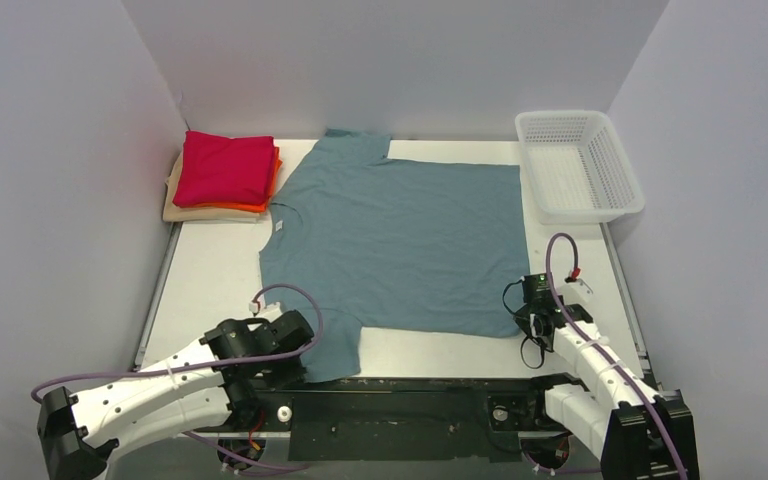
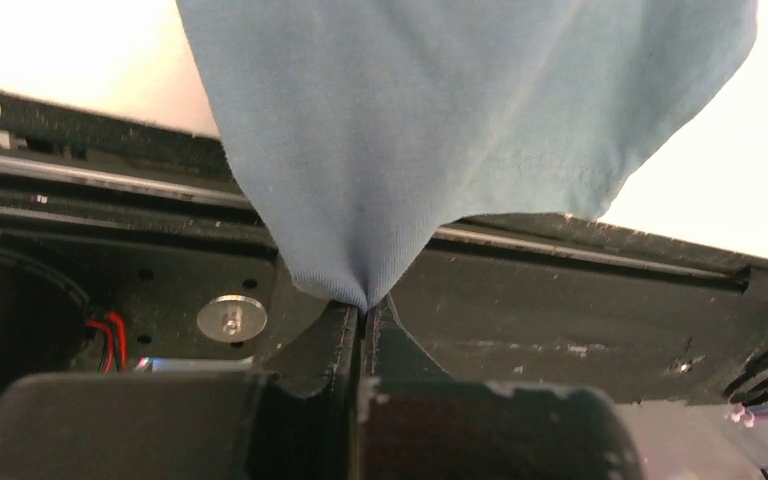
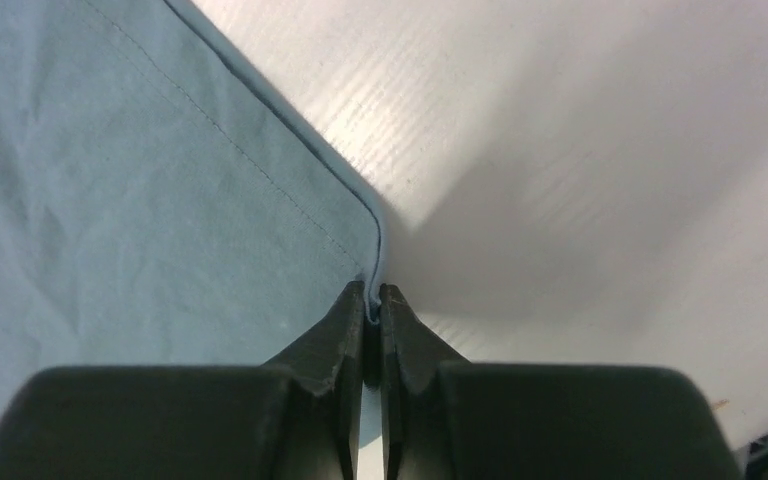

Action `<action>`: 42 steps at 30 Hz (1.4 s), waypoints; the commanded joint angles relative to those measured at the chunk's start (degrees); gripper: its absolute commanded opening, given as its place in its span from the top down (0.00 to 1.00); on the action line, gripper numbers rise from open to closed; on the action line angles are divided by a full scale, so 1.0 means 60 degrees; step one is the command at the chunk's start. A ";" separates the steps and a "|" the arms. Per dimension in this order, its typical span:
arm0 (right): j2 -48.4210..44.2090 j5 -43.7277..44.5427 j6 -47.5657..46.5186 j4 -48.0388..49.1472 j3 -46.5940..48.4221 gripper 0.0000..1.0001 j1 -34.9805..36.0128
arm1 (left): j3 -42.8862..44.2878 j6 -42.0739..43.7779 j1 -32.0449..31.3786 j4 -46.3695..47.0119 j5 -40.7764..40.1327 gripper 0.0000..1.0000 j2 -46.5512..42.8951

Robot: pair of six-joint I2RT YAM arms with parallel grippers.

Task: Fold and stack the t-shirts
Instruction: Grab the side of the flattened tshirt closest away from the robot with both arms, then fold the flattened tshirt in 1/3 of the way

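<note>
- Teal-blue t-shirt lies flat on the tabletop, long axis left-right: collar left, hem right.
- Left gripper is clamped on its near sleeve, at the near edge.
- Right gripper pinches the near-right hem corner.
- Red tee tops orange tee and beige tee, folded, stacked far left.

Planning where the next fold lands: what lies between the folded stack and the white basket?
The teal t-shirt, spread flat, fills most of that stretch between the folded stack and the white basket; the top view shows it.
</note>
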 commanded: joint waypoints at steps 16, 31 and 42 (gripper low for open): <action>-0.1068 -0.0703 -0.1026 -0.3644 0.1052 1.00 -0.0211 | -0.0085 -0.0087 -0.0324 0.0690 0.2165 1.00 -0.1343; 0.0912 -0.1501 -0.1907 -0.3632 0.3448 1.00 -0.0253 | 0.2038 0.4342 0.4670 0.4445 0.3300 1.00 0.1800; 0.2296 -0.1359 -0.2041 -0.3347 0.5083 1.00 -0.0680 | 0.3427 0.5202 0.6387 0.5953 0.3534 1.00 0.3885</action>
